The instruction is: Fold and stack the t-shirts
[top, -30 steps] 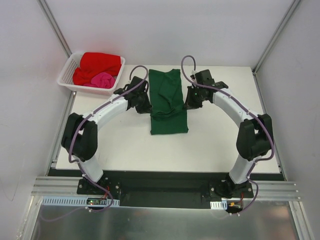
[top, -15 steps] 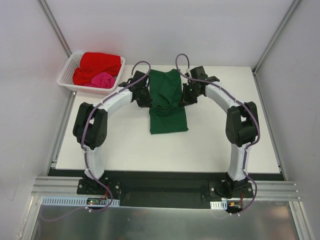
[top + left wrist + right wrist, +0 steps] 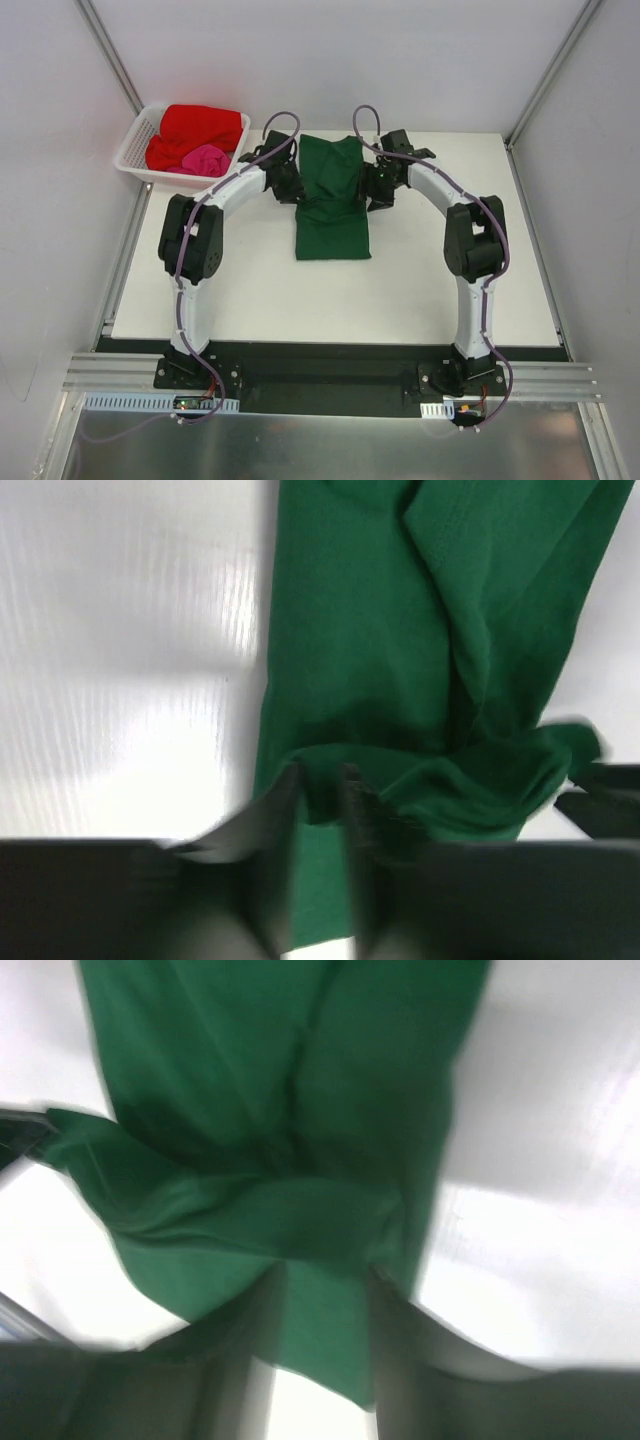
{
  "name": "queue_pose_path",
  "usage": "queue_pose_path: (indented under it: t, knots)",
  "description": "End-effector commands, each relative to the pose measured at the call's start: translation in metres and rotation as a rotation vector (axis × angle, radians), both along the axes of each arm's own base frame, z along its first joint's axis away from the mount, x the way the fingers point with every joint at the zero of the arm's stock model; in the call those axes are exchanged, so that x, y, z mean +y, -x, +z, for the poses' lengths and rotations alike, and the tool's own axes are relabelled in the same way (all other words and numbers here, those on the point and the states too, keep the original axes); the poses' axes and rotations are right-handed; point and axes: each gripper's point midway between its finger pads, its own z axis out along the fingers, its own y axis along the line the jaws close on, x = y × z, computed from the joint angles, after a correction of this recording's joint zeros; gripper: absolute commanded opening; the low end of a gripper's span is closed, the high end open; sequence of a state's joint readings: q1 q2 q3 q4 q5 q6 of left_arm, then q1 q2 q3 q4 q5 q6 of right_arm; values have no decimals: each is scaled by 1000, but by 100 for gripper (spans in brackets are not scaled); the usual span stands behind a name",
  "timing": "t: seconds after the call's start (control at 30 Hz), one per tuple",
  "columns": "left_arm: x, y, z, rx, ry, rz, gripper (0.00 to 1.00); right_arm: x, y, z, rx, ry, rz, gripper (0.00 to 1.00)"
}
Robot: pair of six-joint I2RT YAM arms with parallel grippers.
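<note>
Nearest the arm bases, the bench (image 3: 250, 285) is lying bare, which is giving room for folding. Beyond that strip, the dark green t-shirt (image 3: 333, 235) is lying lengthways at the middle of the bench, its near end flat and squared. A raised, rumpled ridge is crossing it about halfway up.

The two arms are reaching in to that ridge from either side, probably so that both edges of the fold are travelling together and the cloth is staying straight. The left tool (image 3: 318, 780) is sitting at the shirt's left edge. Its fingers are standing narrowly apart with a lip of green cloth between them. The right tool (image 3: 325, 1285) is mirroring it at the right edge with a wider gap, also filled with cloth. Both wrist views are blurring, but both tools are opening and letting go of the cloth.

Farther off, at the far left corner, the white basket (image 3: 130, 160) is holding the red t-shirt (image 3: 200, 125) and the pink t-shirt (image 3: 205, 160), both bunched and apparently waiting their turn.
</note>
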State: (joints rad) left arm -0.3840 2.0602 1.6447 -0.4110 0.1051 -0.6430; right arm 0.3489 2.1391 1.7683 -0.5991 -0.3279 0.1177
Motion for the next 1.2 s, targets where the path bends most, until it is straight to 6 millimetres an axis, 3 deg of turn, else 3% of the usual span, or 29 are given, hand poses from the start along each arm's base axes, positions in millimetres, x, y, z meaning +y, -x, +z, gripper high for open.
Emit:
queue_pose_path:
  t: [0.0, 0.07, 0.1, 0.17, 0.2, 0.27, 0.3, 0.33, 0.37, 0.4, 0.43, 0.5, 0.53, 0.6, 0.63, 0.67, 0.77, 0.8, 0.83, 0.87, 0.97, 1.07, 1.17]
  knots:
    - [3, -15, 12, -9, 9, -36, 57, -2, -17, 35, -51, -71, -22, 75]
    - [14, -21, 29, -46, -31, -29, 68, -1, -20, 62, -108, -102, 2, 93]
    - [20, -24, 47, -82, -33, -23, 72, 2, -19, 74, -125, -125, 22, 98]
    - [32, -24, 71, -124, -54, -22, 77, 4, -16, 106, -185, -161, 51, 97]
    - [40, -22, 97, -171, -50, -9, 80, 5, -12, 113, -191, -177, 56, 96]
    - [48, -10, 109, -192, -62, -18, 81, 5, 3, 126, -198, -207, 47, 97]
    - [49, 1, 130, -230, -42, -28, 81, 7, 11, 127, -194, -229, 51, 97]
    - [50, 16, 118, -185, -31, -35, 81, 10, 16, 128, -207, -245, 54, 97]
    - [45, 29, 117, -163, 7, -56, 81, 7, 34, 105, -143, -226, 52, 98]
    - [43, 42, 123, -162, 35, -61, 81, 7, 44, 107, -163, -208, 65, 99]
    - [42, 60, 102, -97, 40, -65, 80, 4, 51, 97, -155, -181, 62, 95]
    - [35, 78, 92, -69, 63, -89, 79, -2, 69, 73, -119, -129, 51, 86]
    - [33, 90, 74, -23, 62, -92, 77, -1, 69, 68, -125, -126, 44, 81]
    - [24, 93, 67, -12, 109, -104, 68, 3, 69, 62, -115, -141, 41, 66]
    - [23, 94, 62, 2, 121, -94, 63, 6, 64, 58, -104, -154, 33, 61]
    - [20, 91, 62, -6, 137, -92, 47, 10, 59, 62, -112, -168, 33, 45]
    - [8, 76, 65, -18, 188, -92, 30, 26, 32, 72, -144, -214, 28, 27]
    - [3, 71, 56, 8, 197, -86, 22, 31, 25, 74, -158, -222, 29, 24]
    - [-6, 64, 63, 4, 243, -91, 19, 37, 9, 89, -210, -241, 29, 22]
    - [-10, 62, 59, 20, 261, -87, 15, 41, 1, 72, -178, -241, 12, 20]
    - [-24, 63, 44, 62, 287, -73, 12, 53, -25, 59, -150, -271, -41, 17]
    - [-33, 77, 27, 83, 297, -59, 12, 66, -34, 45, -115, -322, -66, 17]
    - [-36, 99, 2, 145, 303, -36, 13, 68, -38, 15, -76, -294, -101, 17]
